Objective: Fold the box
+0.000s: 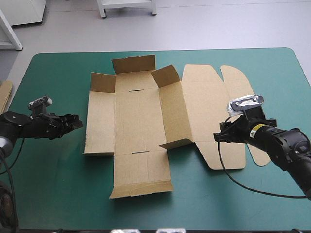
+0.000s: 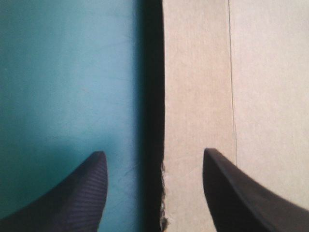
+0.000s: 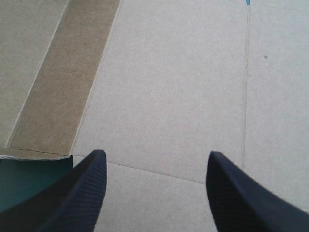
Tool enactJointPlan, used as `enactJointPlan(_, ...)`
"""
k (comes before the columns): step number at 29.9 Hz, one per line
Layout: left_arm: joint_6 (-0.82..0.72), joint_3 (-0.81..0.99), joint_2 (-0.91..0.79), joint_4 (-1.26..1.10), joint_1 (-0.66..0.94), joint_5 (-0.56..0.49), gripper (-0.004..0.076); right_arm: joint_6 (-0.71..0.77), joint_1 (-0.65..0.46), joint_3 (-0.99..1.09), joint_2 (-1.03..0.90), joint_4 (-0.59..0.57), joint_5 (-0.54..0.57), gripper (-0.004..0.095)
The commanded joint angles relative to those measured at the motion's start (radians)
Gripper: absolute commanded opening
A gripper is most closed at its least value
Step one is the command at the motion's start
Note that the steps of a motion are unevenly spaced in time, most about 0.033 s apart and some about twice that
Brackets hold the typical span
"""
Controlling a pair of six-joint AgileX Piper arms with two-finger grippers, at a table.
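we see the box (image 1: 138, 121) lying near the middle of the teal-green cover (image 1: 58, 170), a cut brown sheet that is mostly flat. its centre panel runs from the far side toward us. the wall (image 1: 172, 114) on the right of that panel stands raised and tilted, and small flaps at the far corners stand up too. the lid (image 1: 214, 111), with rounded tabs, lies flat to the right.

the left gripper (image 2: 153, 153) hangs low at the box's left edge. its black fingers (image 2: 87, 193) are spread apart and hold nothing: one is over the cover, the other over the board (the edge runs between them, a little frayed near the gripper).

the right gripper (image 3: 155, 153) is over the lid, near its middle, fingers likewise parted and empty. creased board lies ahead of it, and a corner of cover shows beside one finger.

spare board (image 1: 5, 94) shows at the cover's left edge.
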Motion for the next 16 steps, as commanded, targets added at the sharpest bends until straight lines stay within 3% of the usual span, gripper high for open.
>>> enactJointPlan(1,0.084,-0.027,0.036,-0.119,0.01,0.061,0.0426,-0.004,0.003,-0.038,-0.013,0.012,-0.046,0.0568)
enactJointPlan(16,0.311,0.09,0.148,-0.351,0.006,0.16,0.0424,-0.001,0.003,-0.038,-0.013,0.012,-0.056,0.0567)
